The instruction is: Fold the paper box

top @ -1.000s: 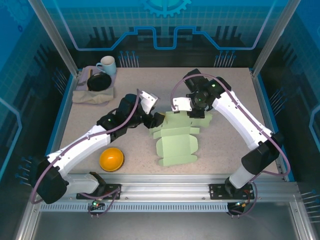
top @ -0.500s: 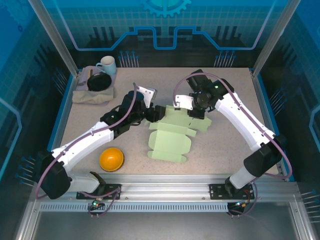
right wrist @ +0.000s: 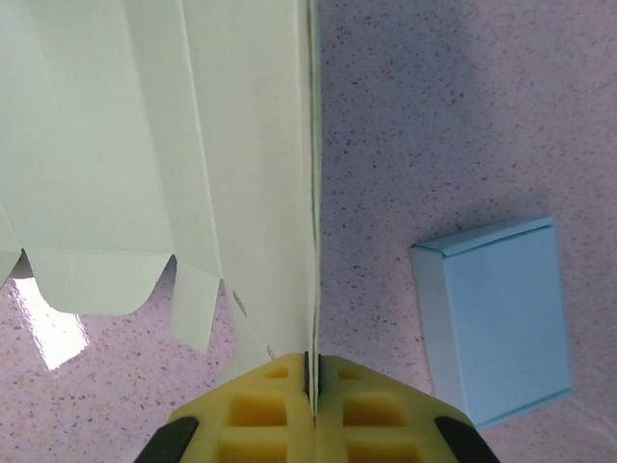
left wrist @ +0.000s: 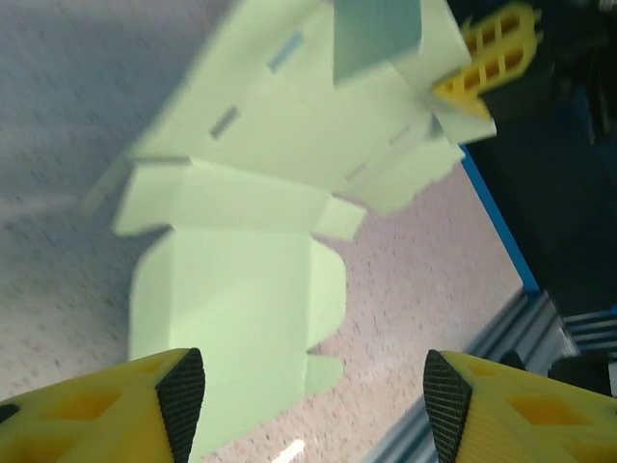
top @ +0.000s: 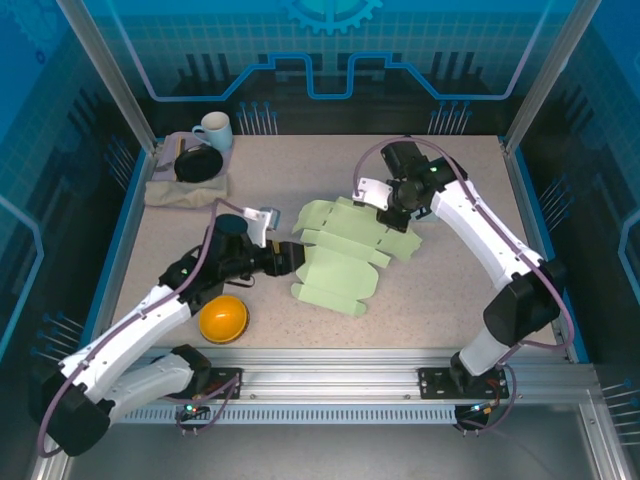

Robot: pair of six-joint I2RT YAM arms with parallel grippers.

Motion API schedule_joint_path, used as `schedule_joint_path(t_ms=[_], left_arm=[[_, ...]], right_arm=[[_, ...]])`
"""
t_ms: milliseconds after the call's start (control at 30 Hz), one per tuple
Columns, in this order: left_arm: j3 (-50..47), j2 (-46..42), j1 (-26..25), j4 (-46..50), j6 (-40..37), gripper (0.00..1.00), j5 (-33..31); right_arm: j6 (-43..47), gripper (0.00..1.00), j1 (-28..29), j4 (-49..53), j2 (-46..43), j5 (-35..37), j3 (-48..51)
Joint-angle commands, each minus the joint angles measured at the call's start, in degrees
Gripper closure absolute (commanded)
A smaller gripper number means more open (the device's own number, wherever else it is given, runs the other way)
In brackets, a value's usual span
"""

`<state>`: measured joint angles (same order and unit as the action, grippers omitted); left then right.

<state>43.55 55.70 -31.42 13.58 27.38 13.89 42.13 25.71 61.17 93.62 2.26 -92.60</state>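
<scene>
Pale green die-cut paper box blank hangs above mid-tabletop, panels at an angle, between both arms. Right claw is pinched tight on its far right edge. Left claw gapes partway, empty, just off the sheet's left side.

To fold well, I'd judge: right anchors the sheet while left gets under a side panel and creases along the score.

Since half a second ago, the left arm has drawn back nearward and the sheet has turned a little.
</scene>
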Motion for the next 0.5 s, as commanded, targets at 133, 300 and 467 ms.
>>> schedule_joint_path(t_ms=[133,300,467], left_arm=[[0.1,8.04,-0.13,-12.01,2.85,0.32,3.15],[0.28,13.32,1.01,-15.77,2.35,0.21,-0.7],[-0.61,16.42,4.0,-19.49,2.71,0.09,-3.66]], right_arm=[[-1.95,1.0,-1.5,-0.04,2.72,-5.09,0.06],[-2.09,1.0,-2.24,-0.34,2.62,-5.84,0.37],[-2.03,1.0,-2.45,-0.7,2.04,-6.66,0.76]])
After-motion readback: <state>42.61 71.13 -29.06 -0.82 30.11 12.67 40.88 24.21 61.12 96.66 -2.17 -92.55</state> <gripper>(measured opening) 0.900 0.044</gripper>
